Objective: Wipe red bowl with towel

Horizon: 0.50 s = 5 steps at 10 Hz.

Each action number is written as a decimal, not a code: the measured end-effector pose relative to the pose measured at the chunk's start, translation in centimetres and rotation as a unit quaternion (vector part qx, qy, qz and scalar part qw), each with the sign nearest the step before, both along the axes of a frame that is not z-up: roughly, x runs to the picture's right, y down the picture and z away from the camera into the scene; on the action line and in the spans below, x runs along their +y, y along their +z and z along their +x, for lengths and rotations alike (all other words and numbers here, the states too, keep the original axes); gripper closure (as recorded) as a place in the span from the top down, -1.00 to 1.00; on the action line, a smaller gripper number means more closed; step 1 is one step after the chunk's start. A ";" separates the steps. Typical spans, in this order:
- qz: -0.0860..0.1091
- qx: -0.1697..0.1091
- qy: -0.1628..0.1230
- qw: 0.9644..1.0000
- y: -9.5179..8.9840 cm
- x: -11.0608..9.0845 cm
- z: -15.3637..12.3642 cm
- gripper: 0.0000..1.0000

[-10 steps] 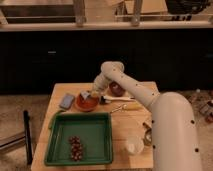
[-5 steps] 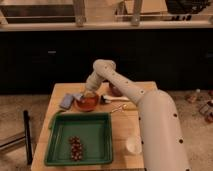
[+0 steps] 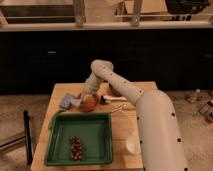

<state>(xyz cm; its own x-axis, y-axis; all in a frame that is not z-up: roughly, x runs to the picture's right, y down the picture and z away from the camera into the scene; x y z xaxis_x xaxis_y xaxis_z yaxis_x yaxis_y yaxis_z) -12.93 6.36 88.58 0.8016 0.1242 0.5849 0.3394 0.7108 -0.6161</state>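
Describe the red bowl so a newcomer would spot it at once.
On the wooden table, look just beyond the green tray's far edge. The red bowl sits there under the gripper; unlike the grey towel beside it, it is round and red-orange.

Arm (image 3: 152, 120): I see one thick white arm, its widest segment filling the lower right of my view and slanting up towards the left
Elbow (image 3: 102, 68): the highest point of the arm, a rounded joint where it folds sharply back downward
Forearm (image 3: 93, 84): short, dropping steeply down and slightly left from the elbow
Gripper (image 3: 86, 98): at the low end of the forearm, pointing down, below and left of the elbow, well apart from the wide segment
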 end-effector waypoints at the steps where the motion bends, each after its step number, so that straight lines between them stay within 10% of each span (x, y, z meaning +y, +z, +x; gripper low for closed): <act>1: -0.004 -0.002 -0.005 1.000 -0.3 0.4 0.6 -1.00; 5: -0.016 0.010 -0.004 1.000 -0.7 1.1 4.2 -1.00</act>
<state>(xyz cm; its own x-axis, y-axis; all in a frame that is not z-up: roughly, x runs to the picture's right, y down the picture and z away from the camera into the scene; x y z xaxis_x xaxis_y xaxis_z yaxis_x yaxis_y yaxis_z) -8.77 7.48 87.91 0.8145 0.1362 0.5639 0.3317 0.6882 -0.6452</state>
